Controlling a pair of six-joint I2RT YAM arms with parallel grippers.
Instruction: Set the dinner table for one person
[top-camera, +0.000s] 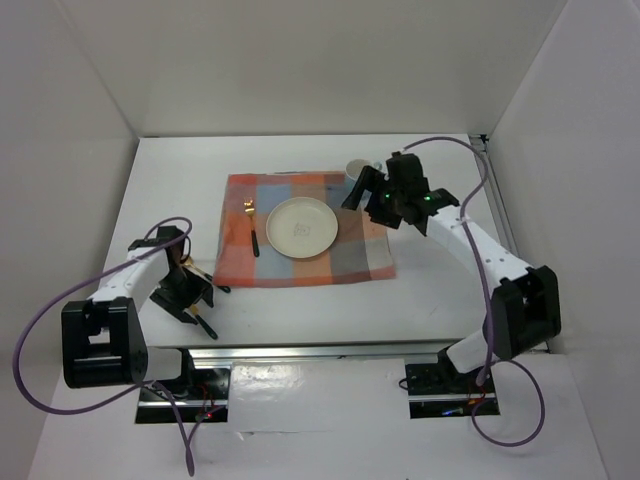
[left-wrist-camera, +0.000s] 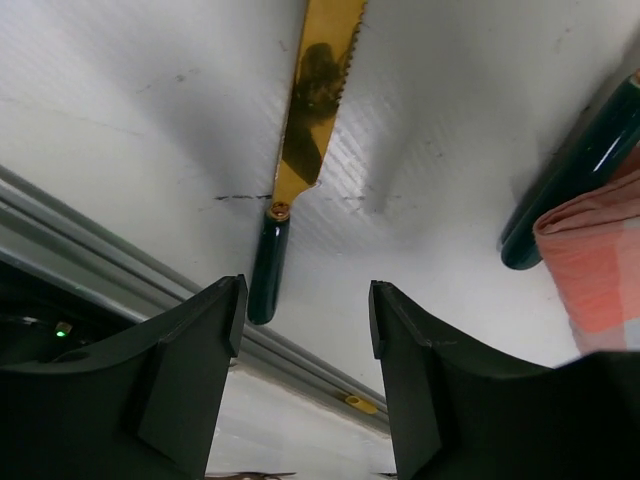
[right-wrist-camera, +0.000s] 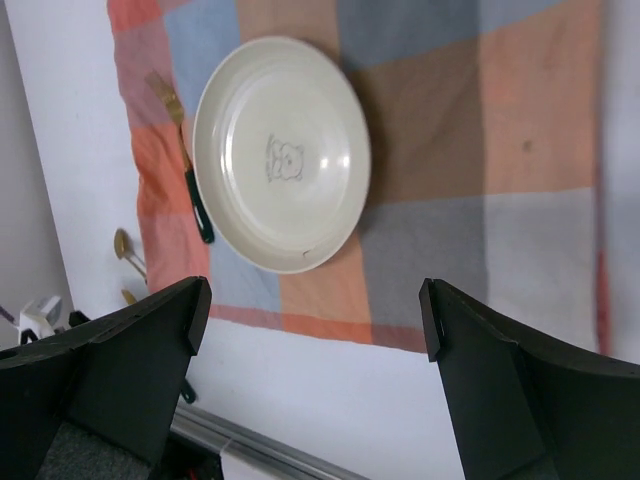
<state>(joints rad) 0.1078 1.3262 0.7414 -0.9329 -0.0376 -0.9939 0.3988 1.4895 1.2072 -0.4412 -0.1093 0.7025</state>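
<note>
Walls (top-camera: 320, 60) of plain white board close the scene on three sides in the top view, and the dinner table (top-camera: 300, 310) fills the middle of that frame as a flat white surface. An aluminium rail (top-camera: 320, 349) runs along its lower edge, just above the arm bases.

A checked cloth (top-camera: 350, 255) of orange and blue-grey lies on the table at the centre of the frame. A cream plate (top-camera: 301, 226) sits on it. A fork (top-camera: 252, 228) with gold tines and a dark handle lies on the cloth just left of the plate. A pale cup (top-camera: 356, 168) stands at the cloth's upper right corner, partly hidden by the right arm.

The right gripper (top-camera: 365, 195) hangs over the upper right part of the cloth. In its wrist view the jaws stand wide apart with nothing between them, and the plate and the cloth show below. A gold spoon (right-wrist-camera: 122, 245) lies on the bare table at the left edge of that view.

The left gripper (top-camera: 190, 295) is at the lower left of the top view, beside the cloth's lower left corner. Its wrist view shows the jaws apart and gripping nothing. A knife (left-wrist-camera: 300, 130) with a gold serrated blade and a dark green handle lies flat on the white surface just beyond the fingertips. A second dark handle (left-wrist-camera: 570, 180) lies at the right edge, by a corner of the cloth.
</note>
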